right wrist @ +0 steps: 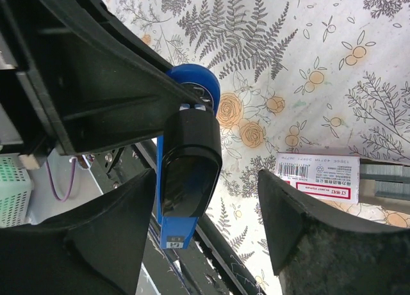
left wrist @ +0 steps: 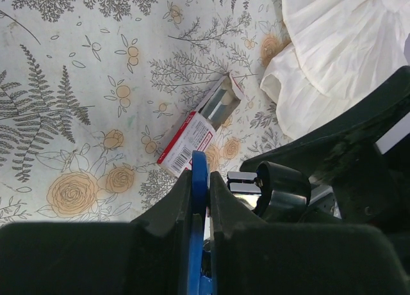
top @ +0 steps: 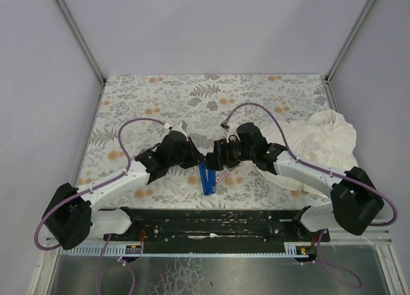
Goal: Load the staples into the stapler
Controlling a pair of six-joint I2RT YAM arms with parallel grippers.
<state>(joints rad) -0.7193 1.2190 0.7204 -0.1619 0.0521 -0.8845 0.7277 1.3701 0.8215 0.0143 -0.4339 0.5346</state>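
- The left gripper (left wrist: 200,187) is clamped tight on the thin blue edge of the stapler (left wrist: 199,164), which is held up in the air over the near middle of the table (top: 160,96).
- The right gripper (right wrist: 211,237) stands wide open, holding nothing. Its fingers (right wrist: 307,231) straddle the stapler's black end.
- The staple box (left wrist: 187,143) lies flat on the table just right of the stapler, with its tray (left wrist: 223,103) slid partway out and silver staples showing.
- A white cloth (top: 327,144) is bunched up at the right side.
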